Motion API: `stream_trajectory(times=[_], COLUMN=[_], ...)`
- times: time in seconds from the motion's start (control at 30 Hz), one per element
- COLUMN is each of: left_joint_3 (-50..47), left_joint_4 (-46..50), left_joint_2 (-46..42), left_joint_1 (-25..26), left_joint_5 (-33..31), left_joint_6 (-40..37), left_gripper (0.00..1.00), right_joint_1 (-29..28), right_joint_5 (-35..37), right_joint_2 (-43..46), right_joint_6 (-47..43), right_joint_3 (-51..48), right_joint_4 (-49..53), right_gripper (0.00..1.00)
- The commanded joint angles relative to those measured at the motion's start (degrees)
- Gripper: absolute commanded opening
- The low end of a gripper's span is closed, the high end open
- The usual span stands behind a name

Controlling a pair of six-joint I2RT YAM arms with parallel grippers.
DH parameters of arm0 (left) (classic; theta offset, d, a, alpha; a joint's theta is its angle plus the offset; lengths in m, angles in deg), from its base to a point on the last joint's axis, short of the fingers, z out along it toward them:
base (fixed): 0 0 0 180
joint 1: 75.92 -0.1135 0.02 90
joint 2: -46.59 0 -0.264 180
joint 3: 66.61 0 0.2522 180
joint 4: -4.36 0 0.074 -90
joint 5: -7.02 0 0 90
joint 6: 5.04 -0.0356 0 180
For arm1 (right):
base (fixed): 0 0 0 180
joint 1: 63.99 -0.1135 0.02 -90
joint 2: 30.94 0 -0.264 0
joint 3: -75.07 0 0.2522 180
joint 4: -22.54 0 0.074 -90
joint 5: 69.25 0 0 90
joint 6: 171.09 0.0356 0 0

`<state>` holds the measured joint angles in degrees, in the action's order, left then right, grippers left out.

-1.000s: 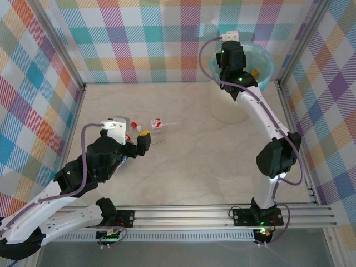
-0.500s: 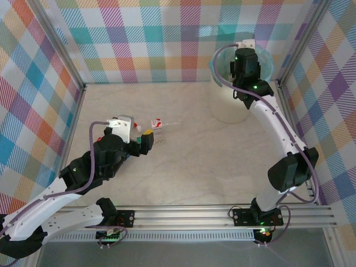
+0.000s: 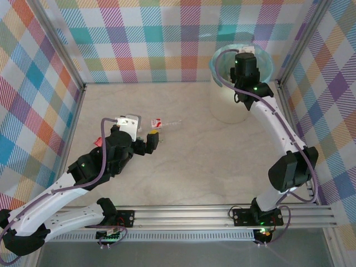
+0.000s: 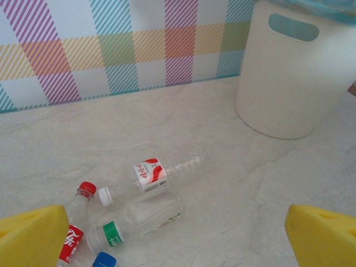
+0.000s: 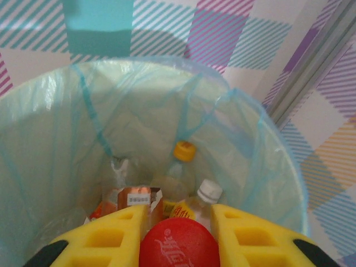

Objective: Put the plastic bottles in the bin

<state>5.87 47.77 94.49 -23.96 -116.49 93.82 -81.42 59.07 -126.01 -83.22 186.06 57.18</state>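
Roughly halfway: several plastic bottles (image 5: 183, 161) lie inside the round white blue-lined bin (image 5: 267, 144), right fingers (image 5: 122, 228) pinch a red-capped bottle (image 5: 177, 247) over it, left fingers (image 4: 33, 236) spread wide above four clear bottles (image 4: 153, 173) left on the pale marbled surface (image 4: 250, 183).

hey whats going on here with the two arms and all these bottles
Two arms are clearing plastic bottles into the bin. The right gripper is shut on a red-capped bottle above the bin's open mouth, where a yellow-capped bottle and others lie inside. The left gripper is open over the table, facing a red-labelled bottle and a green-labelled bottle lying there.
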Motion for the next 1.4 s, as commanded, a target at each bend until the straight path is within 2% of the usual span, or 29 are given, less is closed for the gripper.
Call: stream_trajectory(times=[0.0,0.17,0.3,0.5,0.73,1.03,1.23,1.37], left_joint_3=[0.63,0.59,0.34,0.78,1.61,4.03,4.99,5.95], left_joint_4=[-1.28,-0.23,-0.11,-1.24,-1.77,0.35,5.85,11.18], left_joint_2=[-0.84,-1.56,-1.91,-1.19,-0.10,0.19,0.10,1.75], left_joint_1=[-0.77,-0.90,-1.14,-1.40,-1.78,-2.21,-2.70,-5.15], left_joint_5=[0.21,-0.12,-0.41,0.16,0.64,0.65,-2.62,-1.02], left_joint_6=[1.13,1.42,1.51,1.60,1.60,2.30,5.98,9.23], left_gripper=[1.00,1.00,1.00,1.00,1.00,1.00,1.00,1.00], right_joint_1=[1.61,5.11,6.96,6.82,6.11,4.98,1.33,-2.26], right_joint_5=[-3.17,-7.02,-10.43,-13.97,-15.39,-15.39,-17.85,-20.75], right_joint_2=[-4.64,-9.22,-11.75,-9.50,-2.08,1.19,4.66,6.29], right_joint_6=[7.06,12.34,14.75,16.63,18.74,17.87,16.60,15.65], right_joint_3=[-2.48,-2.39,-0.78,4.42,5.64,10.65,11.75,13.43], right_joint_4=[4.13,5.94,7.40,10.11,8.82,10.89,12.11,14.56], right_gripper=[0.00,0.04,0.20,0.55,0.67,0.74,0.72,0.67])
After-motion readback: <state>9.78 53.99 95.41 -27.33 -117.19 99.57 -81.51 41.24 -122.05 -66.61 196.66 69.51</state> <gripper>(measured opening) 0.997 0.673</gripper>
